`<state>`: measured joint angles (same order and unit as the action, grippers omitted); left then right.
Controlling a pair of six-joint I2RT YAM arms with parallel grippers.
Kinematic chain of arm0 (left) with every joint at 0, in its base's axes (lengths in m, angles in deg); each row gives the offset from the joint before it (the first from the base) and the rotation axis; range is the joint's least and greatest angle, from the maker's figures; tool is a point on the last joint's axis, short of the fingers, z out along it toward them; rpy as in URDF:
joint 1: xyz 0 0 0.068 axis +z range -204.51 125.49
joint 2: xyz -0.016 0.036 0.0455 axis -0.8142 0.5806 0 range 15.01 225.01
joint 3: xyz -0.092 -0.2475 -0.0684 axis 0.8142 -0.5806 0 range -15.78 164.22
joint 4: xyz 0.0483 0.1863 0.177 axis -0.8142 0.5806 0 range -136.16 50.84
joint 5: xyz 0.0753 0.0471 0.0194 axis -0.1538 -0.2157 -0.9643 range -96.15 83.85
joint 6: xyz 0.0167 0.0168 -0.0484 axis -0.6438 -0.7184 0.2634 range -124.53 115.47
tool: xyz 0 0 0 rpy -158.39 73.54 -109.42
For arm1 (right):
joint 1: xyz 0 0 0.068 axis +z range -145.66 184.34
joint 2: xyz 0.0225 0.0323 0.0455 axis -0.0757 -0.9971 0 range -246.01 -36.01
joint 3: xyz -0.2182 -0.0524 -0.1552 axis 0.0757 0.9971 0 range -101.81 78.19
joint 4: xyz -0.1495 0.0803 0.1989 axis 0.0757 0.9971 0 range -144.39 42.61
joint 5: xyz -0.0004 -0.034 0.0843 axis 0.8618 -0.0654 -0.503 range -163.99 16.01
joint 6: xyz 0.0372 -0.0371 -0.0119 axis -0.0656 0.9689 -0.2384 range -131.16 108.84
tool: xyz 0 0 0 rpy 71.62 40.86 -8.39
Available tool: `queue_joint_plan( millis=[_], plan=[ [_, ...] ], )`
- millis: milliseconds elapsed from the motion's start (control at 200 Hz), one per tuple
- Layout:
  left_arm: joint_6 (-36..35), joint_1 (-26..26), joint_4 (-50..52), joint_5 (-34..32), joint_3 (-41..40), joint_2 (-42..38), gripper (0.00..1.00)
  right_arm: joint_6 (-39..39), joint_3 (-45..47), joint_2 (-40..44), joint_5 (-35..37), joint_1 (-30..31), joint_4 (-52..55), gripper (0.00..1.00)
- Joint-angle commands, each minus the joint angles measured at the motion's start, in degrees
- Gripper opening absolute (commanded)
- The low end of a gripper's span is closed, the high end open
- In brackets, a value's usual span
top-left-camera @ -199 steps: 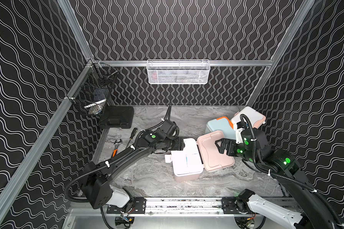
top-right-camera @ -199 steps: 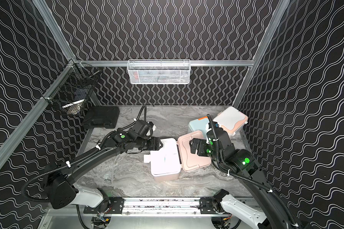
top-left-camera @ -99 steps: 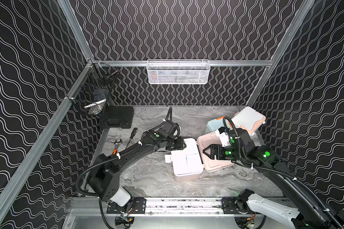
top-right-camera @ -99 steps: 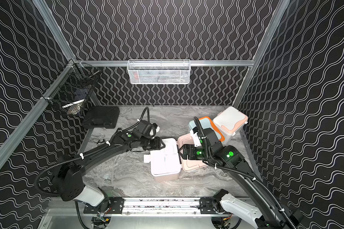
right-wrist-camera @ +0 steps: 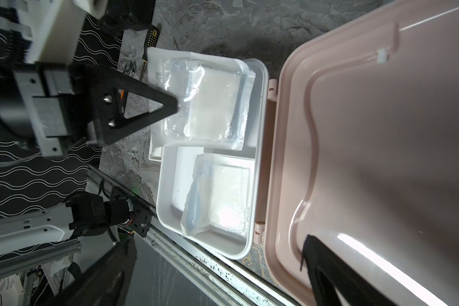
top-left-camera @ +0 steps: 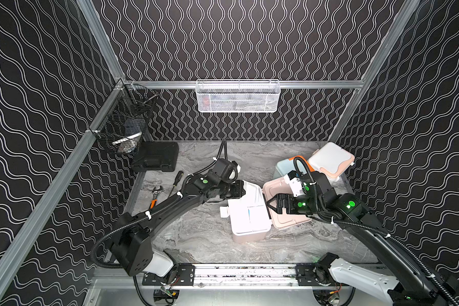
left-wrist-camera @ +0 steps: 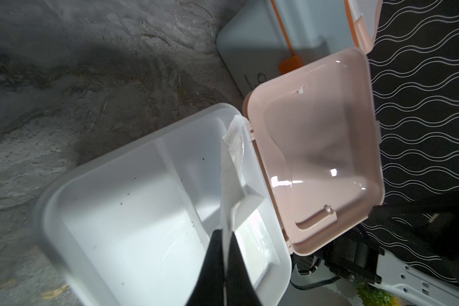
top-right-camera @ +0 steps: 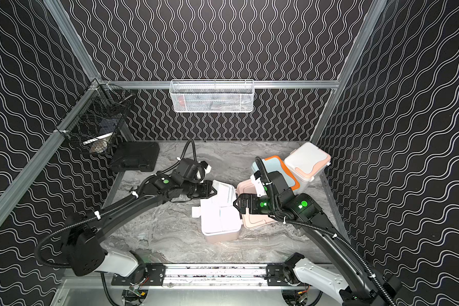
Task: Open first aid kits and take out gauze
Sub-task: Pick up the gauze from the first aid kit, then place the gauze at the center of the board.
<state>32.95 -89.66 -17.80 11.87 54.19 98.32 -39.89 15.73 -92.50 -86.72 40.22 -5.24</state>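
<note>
The left arm reaches from the front rail across the table, its wrist turned toward the open pink first aid kit [top-left-camera: 247,238]. The left gripper [right-wrist-camera: 176,107] is closed, pinching the edge of a gauze packet [right-wrist-camera: 207,103]. It holds the packet over the far end of the kit's white inner tray [top-left-camera: 239,225], partly past the rim. A second gauze packet [right-wrist-camera: 223,196] lies tilted in the tray's near compartment.

The right arm bends in from the right side. The right gripper [top-left-camera: 272,205] hovers over the inside of the kit's pink lid [top-left-camera: 289,225] with its jaws spread, holding nothing. The lid is swung open to the right of the base.

On the grey marbled tabletop [top-left-camera: 196,238], a closed blue-grey kit with orange trim [top-left-camera: 282,167] and a white kit with peach trim [top-left-camera: 329,159] sit side by side in the far right corner. A black hard case [top-left-camera: 155,156] lies at the far left, with a screwdriver [top-left-camera: 176,177] and an adjustable wrench [top-left-camera: 156,192] nearby.

The walls are black with white wavy lines. A white mesh basket [top-left-camera: 237,96] hangs on the back rail and a black wire basket [top-left-camera: 125,127] on the left rail.
</note>
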Motion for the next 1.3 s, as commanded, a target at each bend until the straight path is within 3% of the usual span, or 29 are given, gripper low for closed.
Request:
queue_joint_plan(
  millis=[0,220,370,641,856,1061,1296],
  plan=[
    [-2.6,0.7,4.5,-2.8,2.9,-1.9,0.00,-0.3,-0.9,0.0,1.3,0.0,-0.7,1.00],
    [-7.1,6.0,12.9,-5.4,9.9,-3.8,0.00,-0.1,-2.0,-0.8,1.7,0.0,-1.2,1.00],
    [-11.9,13.4,18.8,-6.4,15.7,-0.7,0.00,0.3,-2.1,-1.9,1.7,0.0,-0.9,1.00],
    [-18.7,27.2,26.0,-6.0,29.3,13.4,0.00,0.2,-1.5,-3.1,5.0,-0.1,-1.1,1.00],
    [-20.9,31.7,29.8,-7.2,36.9,24.8,0.00,0.4,-1.1,-2.2,5.6,-0.1,-1.1,1.00],
    [-18.4,35.8,24.3,-6.5,32.0,26.2,0.00,0.1,-0.1,-0.8,6.3,-0.1,-1.1,1.00],
    [-19.2,39.4,26.6,-6.6,34.9,33.7,0.00,-0.2,0.4,-1.0,6.5,-0.1,-0.8,1.00]
  ],
)
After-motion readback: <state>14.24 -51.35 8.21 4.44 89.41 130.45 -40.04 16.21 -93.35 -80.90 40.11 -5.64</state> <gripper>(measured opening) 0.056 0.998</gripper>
